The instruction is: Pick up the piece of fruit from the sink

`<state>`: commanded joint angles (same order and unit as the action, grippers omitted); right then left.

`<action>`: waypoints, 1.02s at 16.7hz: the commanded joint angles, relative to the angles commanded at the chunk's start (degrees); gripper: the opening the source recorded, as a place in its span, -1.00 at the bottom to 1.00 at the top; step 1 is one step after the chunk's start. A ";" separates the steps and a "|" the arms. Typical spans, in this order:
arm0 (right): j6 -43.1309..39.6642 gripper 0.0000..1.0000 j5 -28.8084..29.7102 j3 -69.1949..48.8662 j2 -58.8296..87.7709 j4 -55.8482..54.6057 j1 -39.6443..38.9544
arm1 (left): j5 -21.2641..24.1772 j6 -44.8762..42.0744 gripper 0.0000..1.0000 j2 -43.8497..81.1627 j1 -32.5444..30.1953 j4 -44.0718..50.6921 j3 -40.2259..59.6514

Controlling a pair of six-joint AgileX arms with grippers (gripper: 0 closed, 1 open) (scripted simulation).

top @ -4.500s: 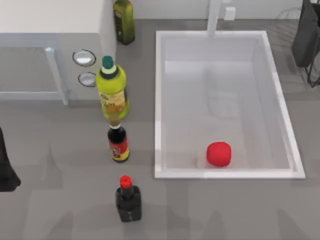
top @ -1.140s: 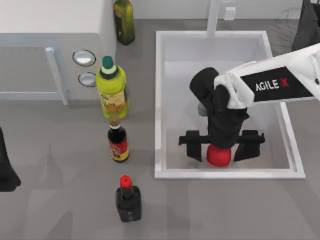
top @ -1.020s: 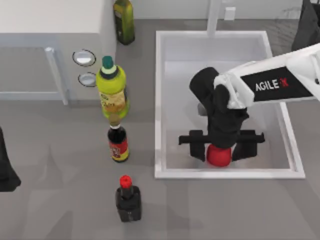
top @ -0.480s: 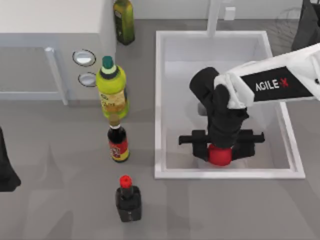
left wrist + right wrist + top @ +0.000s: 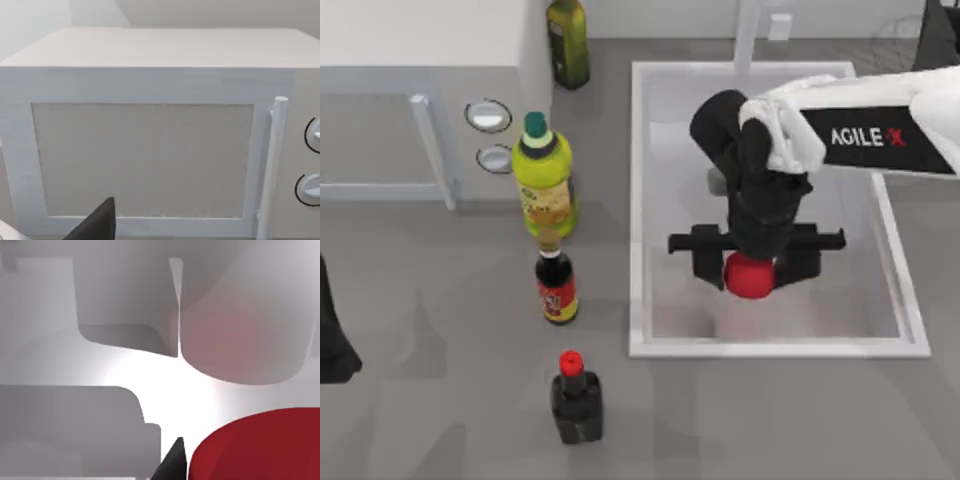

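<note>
The piece of fruit [image 5: 750,277], a bright red rounded lump, hangs above the pale grey bottom of the sink [image 5: 636,210], clamped in my right gripper [image 5: 751,268], which is shut on it. A faint reddish tint lies on the basin floor below it. The right wrist view shows the same red fruit [image 5: 260,447] close up, beside a black fingertip [image 5: 172,460]. At the table's left edge my left arm [image 5: 330,335] stays parked.
A white microwave [image 5: 420,90] fills the back left and faces the left wrist camera [image 5: 150,150]. Left of the sink stand a yellow-green bottle [image 5: 543,180], a dark sauce bottle [image 5: 557,285] and a red-capped black bottle [image 5: 576,395]. An olive bottle [image 5: 567,40] stands at the back.
The right gripper came down into the sink, closed its fingers on the red fruit, and has now lifted it off the basin floor, shifting slightly toward the faucet end.
</note>
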<state>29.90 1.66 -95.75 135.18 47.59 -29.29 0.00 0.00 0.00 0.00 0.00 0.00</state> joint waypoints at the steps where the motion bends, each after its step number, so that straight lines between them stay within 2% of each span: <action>1: 0.00 -1.00 -0.01 -2.92 -0.62 3.70 -0.01 | 0.00 0.00 1.00 0.00 0.00 0.00 0.00; 6: -0.16 -1.00 -0.06 -18.97 -4.97 26.83 0.10 | 0.00 0.00 1.00 0.00 0.00 0.00 0.00; 9: -0.36 -1.00 -0.09 -26.90 -7.81 36.90 0.28 | 0.00 0.00 1.00 0.00 0.00 0.00 0.00; 12: -0.55 -1.00 -0.12 -31.09 -9.75 41.50 0.45 | 0.00 0.00 1.00 0.00 0.00 0.00 0.00; 17: -0.60 -1.00 -0.15 -31.11 -9.91 41.58 0.36 | 0.00 0.00 1.00 0.00 0.00 0.00 0.00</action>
<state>29.30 1.51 -126.86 125.27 89.17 -28.93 0.00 0.00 0.00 0.00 0.00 0.00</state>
